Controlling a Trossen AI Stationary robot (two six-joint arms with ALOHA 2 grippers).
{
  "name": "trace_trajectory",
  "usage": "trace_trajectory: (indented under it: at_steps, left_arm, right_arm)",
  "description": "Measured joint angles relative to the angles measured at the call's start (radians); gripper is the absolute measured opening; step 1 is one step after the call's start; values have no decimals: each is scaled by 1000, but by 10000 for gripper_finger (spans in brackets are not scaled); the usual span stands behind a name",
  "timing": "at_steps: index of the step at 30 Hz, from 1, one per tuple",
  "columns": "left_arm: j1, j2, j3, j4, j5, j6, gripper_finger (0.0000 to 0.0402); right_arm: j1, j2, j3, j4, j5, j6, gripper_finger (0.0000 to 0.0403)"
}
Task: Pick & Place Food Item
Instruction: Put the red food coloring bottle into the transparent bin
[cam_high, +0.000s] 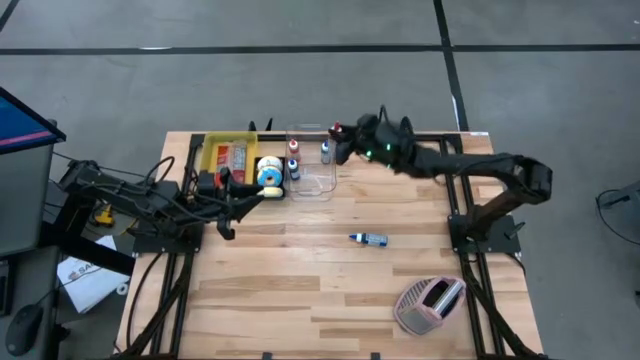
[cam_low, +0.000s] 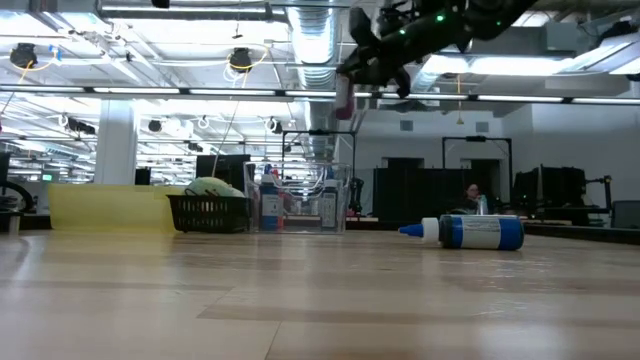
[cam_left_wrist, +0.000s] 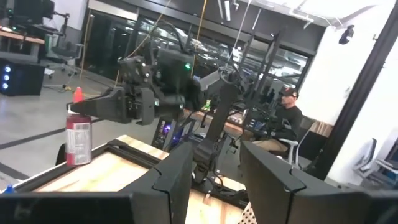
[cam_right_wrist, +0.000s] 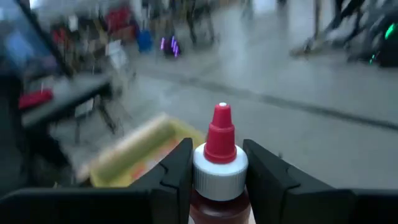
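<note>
A sauce bottle with a red nozzle cap, a white collar and a reddish body stands upright in my right gripper, which is shut on it. In the low view the bottle hangs high above the table, near the clear container at the far edge. My left gripper is open with nothing between its fingers. It hovers by the black basket at the far left. A blue bottle lies on its side mid-table. My right gripper pinches the bottle between its two fingers at the white collar, just under the red cap. The fingers run about level and come from the table's right side. The bottle stays upright with its body hanging below the fingers, lifted clear.
A yellow tray stands at the far left beside the basket. Small bottles stand in the clear container. A pink and white item lies near the front right. A person sits beyond the table.
</note>
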Motion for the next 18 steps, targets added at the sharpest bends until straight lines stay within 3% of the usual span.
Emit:
trace_trajectory:
  at_steps: [3, 7, 18]
  left_arm:
    - [-10, 0, 0, -1, -14, 5, 131]
    - [-26, 0, 0, -5, -15, 10, 131]
    - [-53, 0, 0, -8, -14, 7, 131]
  right_arm:
    - [82, 33, -68, 160, 136, 0, 103]
    - [159, 110, -118, 380, 201, -11, 103]
    - [226, 370, -127, 592, 430, -11, 103]
